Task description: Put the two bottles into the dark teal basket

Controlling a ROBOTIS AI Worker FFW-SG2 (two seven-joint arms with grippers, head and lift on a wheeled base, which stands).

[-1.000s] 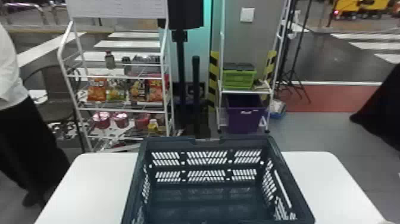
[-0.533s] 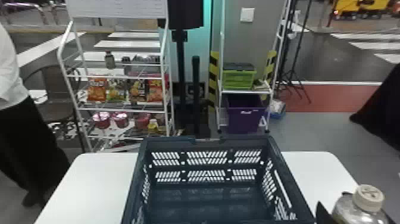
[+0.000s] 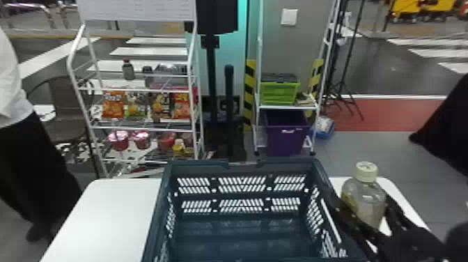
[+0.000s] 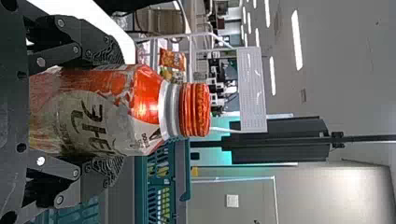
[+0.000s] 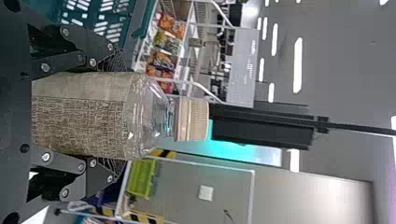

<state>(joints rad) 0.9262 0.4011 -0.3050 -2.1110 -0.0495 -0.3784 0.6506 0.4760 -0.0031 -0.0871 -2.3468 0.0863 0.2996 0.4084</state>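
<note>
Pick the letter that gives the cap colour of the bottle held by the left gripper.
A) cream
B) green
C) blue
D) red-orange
D: the left wrist view shows a red-orange cap on the bottle held between the fingers of the left gripper.
</note>
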